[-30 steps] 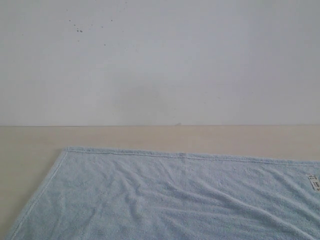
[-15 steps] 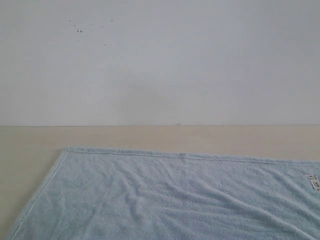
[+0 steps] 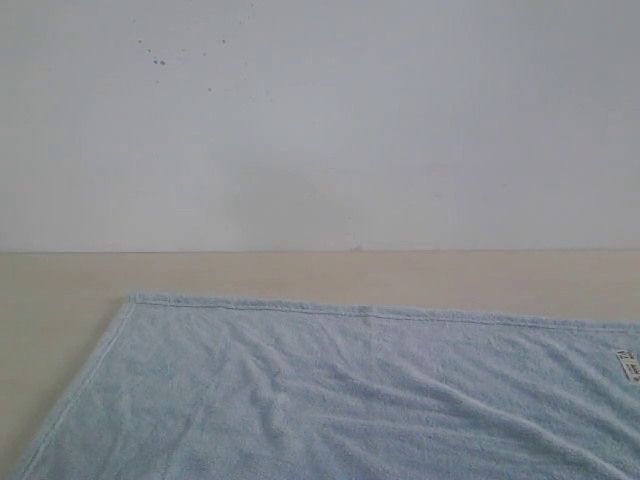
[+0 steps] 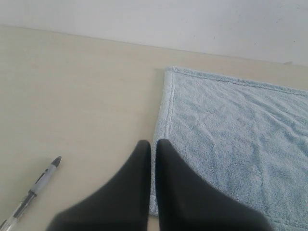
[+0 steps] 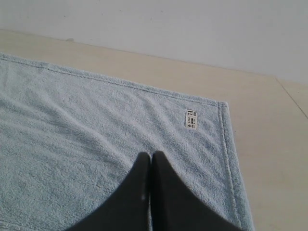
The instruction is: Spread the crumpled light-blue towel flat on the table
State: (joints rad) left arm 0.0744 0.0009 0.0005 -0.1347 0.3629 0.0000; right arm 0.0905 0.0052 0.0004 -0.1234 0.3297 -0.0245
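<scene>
Across the last second the exterior view shows no change. The towel (image 3: 340,390) lies opened out on the table (image 3: 300,272), its hems straight and only shallow ripples in the pile. The left pincer (image 4: 154,145) is fully closed and empty, in line with the towel's side hem. The right pincer (image 5: 150,158) is likewise closed and empty, over the cloth near the white tag (image 5: 191,119). Judged from this, the spreading is essentially complete, and at most light smoothing remains.
</scene>
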